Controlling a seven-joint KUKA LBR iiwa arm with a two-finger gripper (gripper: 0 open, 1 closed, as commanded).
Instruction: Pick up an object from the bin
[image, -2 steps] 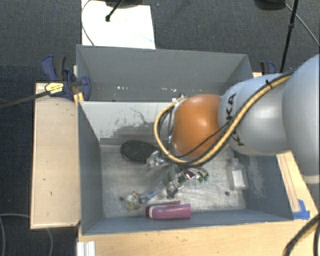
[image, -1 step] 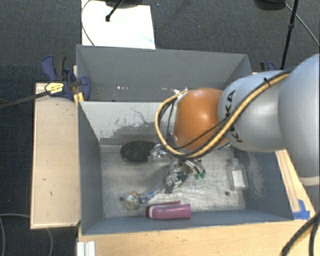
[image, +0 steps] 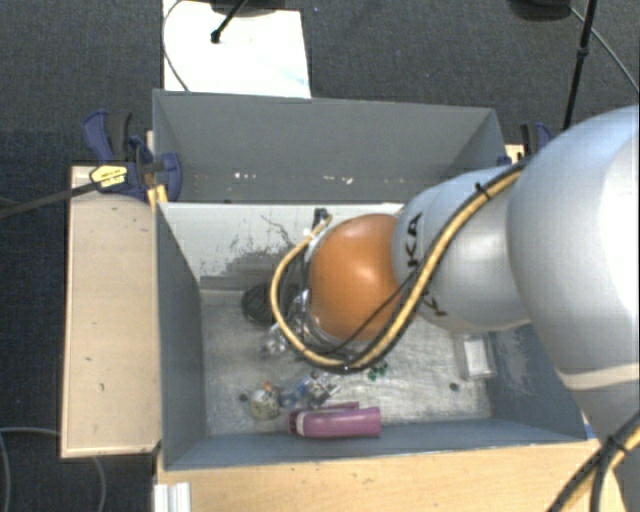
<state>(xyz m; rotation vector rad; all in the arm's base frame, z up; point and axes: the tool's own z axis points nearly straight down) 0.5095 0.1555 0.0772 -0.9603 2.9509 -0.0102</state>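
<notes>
Camera view puts the gripper (image: 298, 335) mid-frame under its orange cover (image: 350, 275), above a small heap (image: 290, 388) of bits. Open or closed, I cannot tell. A purple tube (image: 335, 422) lies just below. Best to descend straight, centred on one piece — away from the bin (image: 180, 330) walls.

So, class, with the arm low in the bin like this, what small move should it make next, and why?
Probably a short descent straight down. The orange wrist cover hangs over the middle of the bin, and small loose bits lie just by its lower edge; the purple tube by the front wall lies further off.
</notes>
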